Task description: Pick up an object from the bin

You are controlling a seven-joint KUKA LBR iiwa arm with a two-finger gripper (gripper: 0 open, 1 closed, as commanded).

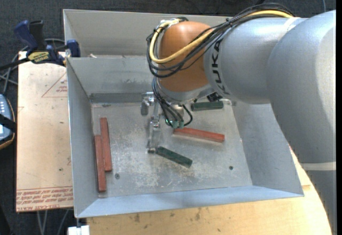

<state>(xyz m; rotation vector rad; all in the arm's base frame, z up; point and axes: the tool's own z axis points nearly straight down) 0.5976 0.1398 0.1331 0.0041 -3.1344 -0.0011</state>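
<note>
My gripper hangs below the orange wrist cover, low over the middle of the bin floor. Its tip comes down at the left end of a dark green bar, which lies flat and slants toward the lower right. Whether they touch I cannot tell. A red bar lies flat just to the gripper's right. Behind it, partly under the arm, a second dark green bar rests near the back wall.
Two long red-brown bars lie side by side along the bin's left wall. The arm and its orange cover hang over the back middle and right of the bin.
</note>
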